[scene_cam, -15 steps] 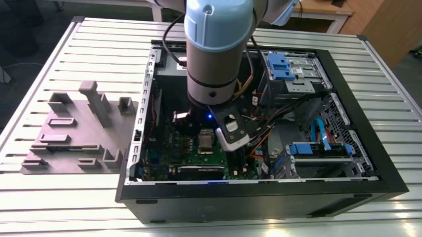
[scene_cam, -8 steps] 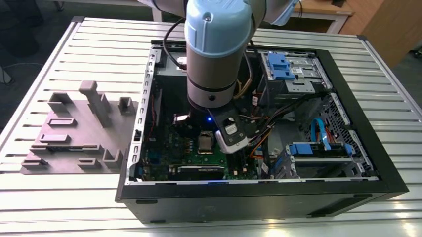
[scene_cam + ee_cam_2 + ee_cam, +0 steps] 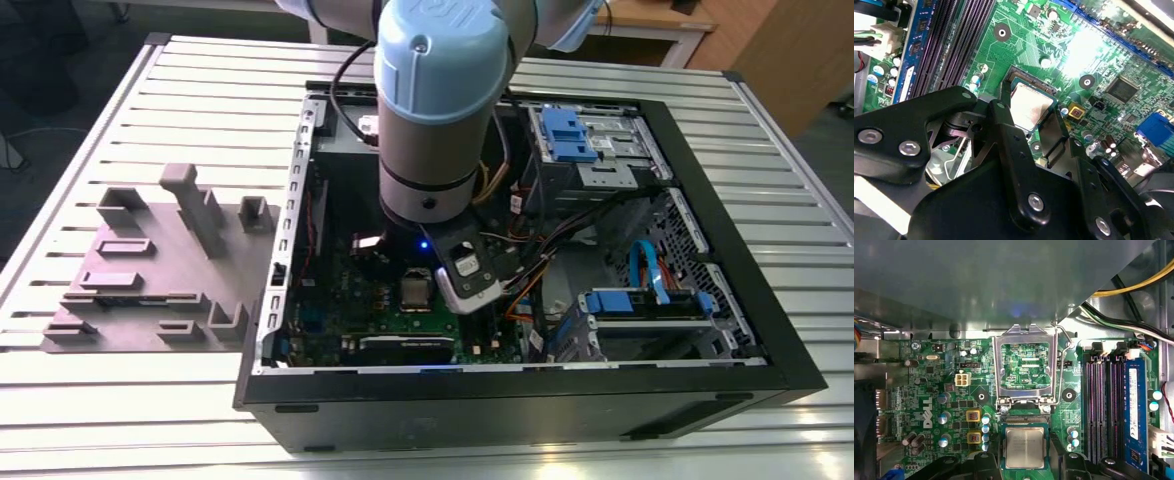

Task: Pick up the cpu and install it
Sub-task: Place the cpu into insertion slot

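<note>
1. Surface (image 3: 134, 420): pale slatted metal. It carried an open black computer case (image 3: 534, 410). To the exterior view's left of the case sat a grey block (image 3: 147, 260) with upright pegs and shallow pockets.
2. Arm (image 3: 434, 110): mine, reaching down into the case over the green motherboard (image 3: 929, 390).
3. Socket frame (image 3: 997, 370): silver metal, swung open off the socket. Its hinge stood just beside one edge of the cpu (image 3: 1025, 446), and its wire lever (image 3: 1066, 347) was raised alongside. Through the frame's window I saw bare board.
4. Memory slots (image 3: 1099, 410): dark and parallel, near the socket on one side.
5. Cables (image 3: 1134, 287): yellow and black, running past the board's corner, well apart from the socket.
6. Drive brackets (image 3: 567, 135): blue, at the far end of the case, well apart from my work.
7. Cpu, look: a small flat square with a pale silver-grey metal top bearing faint print. A narrow green rim showed around the metal.
8. Cpu, place: it was held between my fingertips over the socket on the motherboard, uncovered by the open frame.
9. Claw (image 3: 1029, 465): its black fingers (image 3: 1004, 135) stood closed to the chip's width, one on either side, and held it by its edges. In the first wrist view no gap showed between either fingertip and the cpu, so they touched. The cpu lay between my fingertips. I could not tell how high I hung over the socket.
</note>
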You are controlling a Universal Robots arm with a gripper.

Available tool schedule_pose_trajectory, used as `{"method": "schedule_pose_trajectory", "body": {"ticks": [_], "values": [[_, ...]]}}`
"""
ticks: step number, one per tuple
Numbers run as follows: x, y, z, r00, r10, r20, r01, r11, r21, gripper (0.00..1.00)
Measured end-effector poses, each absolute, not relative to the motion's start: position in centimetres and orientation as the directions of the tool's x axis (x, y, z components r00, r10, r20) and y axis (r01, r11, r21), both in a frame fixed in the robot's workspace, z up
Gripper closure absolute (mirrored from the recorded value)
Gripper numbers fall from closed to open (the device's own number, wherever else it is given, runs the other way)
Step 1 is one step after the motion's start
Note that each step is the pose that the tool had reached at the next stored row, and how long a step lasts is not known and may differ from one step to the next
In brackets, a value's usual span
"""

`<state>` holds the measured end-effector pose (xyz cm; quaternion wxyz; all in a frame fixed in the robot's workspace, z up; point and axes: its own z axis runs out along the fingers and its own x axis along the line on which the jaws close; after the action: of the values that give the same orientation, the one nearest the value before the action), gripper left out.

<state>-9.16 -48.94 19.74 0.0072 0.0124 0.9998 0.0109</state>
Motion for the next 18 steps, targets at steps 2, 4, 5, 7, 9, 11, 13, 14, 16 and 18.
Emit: {"method": "schedule_pose_trajectory", "body": {"ticks": [2, 4, 5, 7, 9, 11, 13, 14, 16, 18], "values": [[-9.15, -48.94, 19.66, -1.0, 0.025, -0.014, 0.025, 0.999, 0.022, 0.53], [-9.13, -48.94, 19.57, -1.0, 0.025, -0.014, 0.025, 0.999, 0.022, 0.53], [-9.11, -48.94, 19.55, -1.0, 0.025, -0.014, 0.025, 0.999, 0.022, 0.53], [-9.1, -48.94, 19.51, -1.0, 0.025, -0.014, 0.025, 0.999, 0.022, 0.53], [-9.02, -48.94, 19.45, -1.0, 0.025, -0.014, 0.024, 0.999, 0.022, 0.53], [-9.0, -48.94, 19.39, -1.0, 0.025, -0.014, 0.025, 0.999, 0.022, 0.53], [-9.0, -48.94, 19.26, -1.0, 0.025, -0.014, 0.025, 0.999, 0.022, 0.53], [-9.0, -48.94, 19.19, -1.0, 0.025, -0.014, 0.025, 0.999, 0.022, 0.53], [-9.0, -48.95, 19.16, -1.0, 0.025, -0.014, 0.025, 0.999, 0.022, 0.53], [-9.0, -48.94, 19.13, -1.0, 0.025, -0.014, 0.025, 0.999, 0.022, 0.53]]}}
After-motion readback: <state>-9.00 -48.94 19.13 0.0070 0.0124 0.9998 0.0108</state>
